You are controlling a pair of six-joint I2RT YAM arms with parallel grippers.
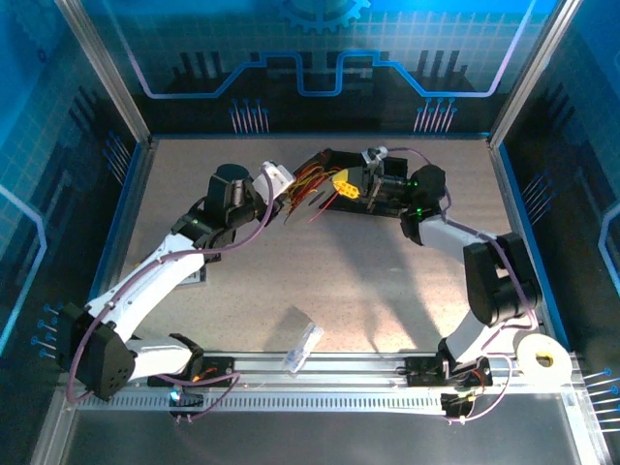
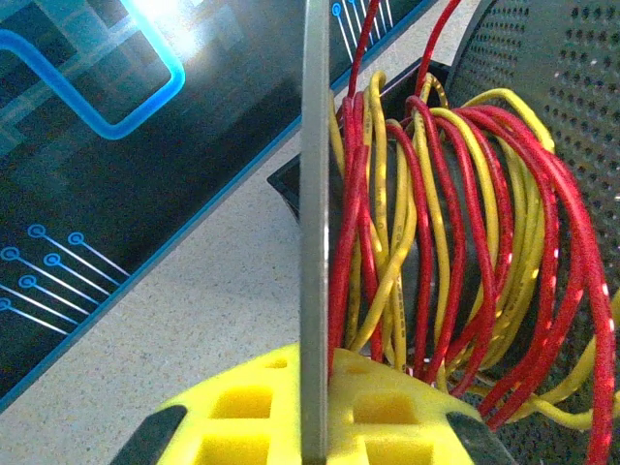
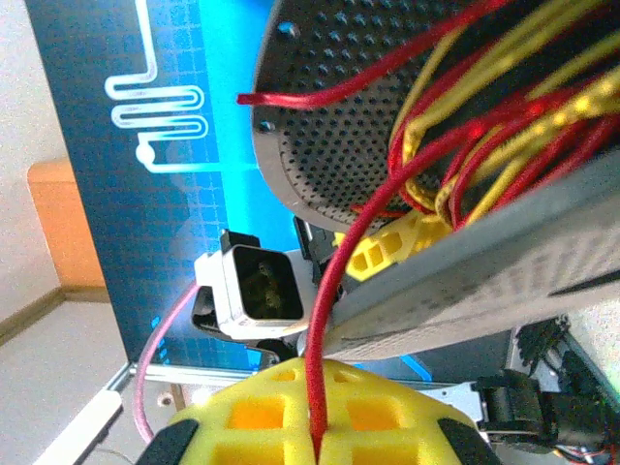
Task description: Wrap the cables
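The red and yellow cables (image 2: 455, 242) are wound in loose loops round the core of a black perforated spool (image 2: 572, 68). Seen from above, the cables (image 1: 308, 182) and the spool (image 1: 329, 167) sit at the back middle of the table, between the two grippers. My left gripper (image 2: 315, 373) is shut on the spool's thin grey flange edge (image 2: 315, 194), with the coils just to its right. It reaches in from the left (image 1: 289, 192). My right gripper (image 3: 318, 378) is shut on a single red cable (image 3: 325, 300) that runs up to the spool (image 3: 339, 126). This gripper (image 1: 341, 184) comes in from the right.
A white tape roll (image 1: 541, 360) rests on the metal rail at the front right. A small clear plastic piece (image 1: 302, 347) lies near the front middle. Blue enclosure walls (image 1: 320, 58) ring the table. The right wrist camera hangs close behind the red cable.
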